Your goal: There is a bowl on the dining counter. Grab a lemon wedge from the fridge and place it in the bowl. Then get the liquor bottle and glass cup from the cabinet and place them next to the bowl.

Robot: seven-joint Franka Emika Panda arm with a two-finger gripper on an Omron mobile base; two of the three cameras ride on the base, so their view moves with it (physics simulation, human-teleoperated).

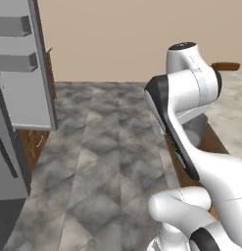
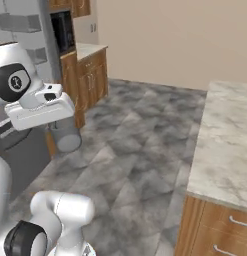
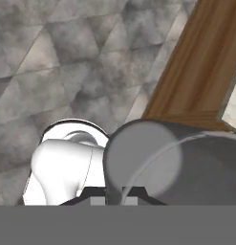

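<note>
Fingertips behind glass cup (image 3: 153,162)

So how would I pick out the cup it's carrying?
Look by the tall grey fridge on the left. Beneath the white arm hangs the glass cup: a short, plain grey see-through cylinder, unlike the brown wood cabinets behind.

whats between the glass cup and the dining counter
Bare grey tiled floor. In the right base view nothing stands on the stretch between the glass cup and the dining counter.
</note>
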